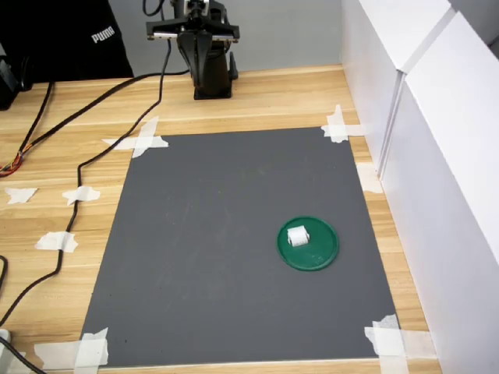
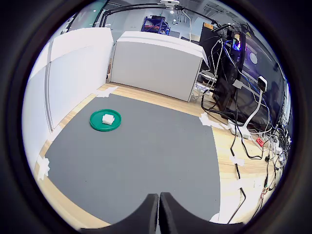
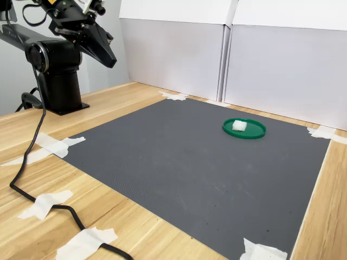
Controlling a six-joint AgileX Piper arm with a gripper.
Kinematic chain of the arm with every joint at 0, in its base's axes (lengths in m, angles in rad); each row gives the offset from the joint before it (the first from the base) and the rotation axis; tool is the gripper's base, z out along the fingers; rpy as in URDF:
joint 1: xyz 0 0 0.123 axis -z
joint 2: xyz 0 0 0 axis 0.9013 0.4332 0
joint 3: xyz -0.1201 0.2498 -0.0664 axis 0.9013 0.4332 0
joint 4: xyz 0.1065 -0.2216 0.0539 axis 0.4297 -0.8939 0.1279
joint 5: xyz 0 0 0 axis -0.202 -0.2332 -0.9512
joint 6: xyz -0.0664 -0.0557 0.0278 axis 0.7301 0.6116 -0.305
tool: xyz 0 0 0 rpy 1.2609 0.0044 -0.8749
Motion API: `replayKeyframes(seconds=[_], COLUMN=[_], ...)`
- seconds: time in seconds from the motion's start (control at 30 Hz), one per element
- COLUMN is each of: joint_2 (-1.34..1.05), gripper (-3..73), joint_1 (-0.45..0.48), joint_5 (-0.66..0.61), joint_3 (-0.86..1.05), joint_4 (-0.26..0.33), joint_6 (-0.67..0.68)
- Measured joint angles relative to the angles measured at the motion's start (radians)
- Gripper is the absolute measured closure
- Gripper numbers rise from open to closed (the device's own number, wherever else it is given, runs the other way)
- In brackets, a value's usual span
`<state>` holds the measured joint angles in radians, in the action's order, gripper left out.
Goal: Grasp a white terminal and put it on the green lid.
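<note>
The only readable text is the white word "PUMA" on a black garment (image 1: 66,35) at the far left of the first exterior view, behind the wooden table. A yellow label on top of the arm in the second exterior view is too small and cut off to read. Nothing legible shows on the equipment in the wrist view.
</note>
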<state>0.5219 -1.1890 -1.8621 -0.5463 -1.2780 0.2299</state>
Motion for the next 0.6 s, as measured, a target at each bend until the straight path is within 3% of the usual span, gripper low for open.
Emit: replayKeyframes(seconds=[0.6], joint_2=[-0.163], gripper=[71.1], joint_1=[0.0], joint_5=[0.005], joint_3=[0.079], joint_4=[0.006], joint_6=[0.003])
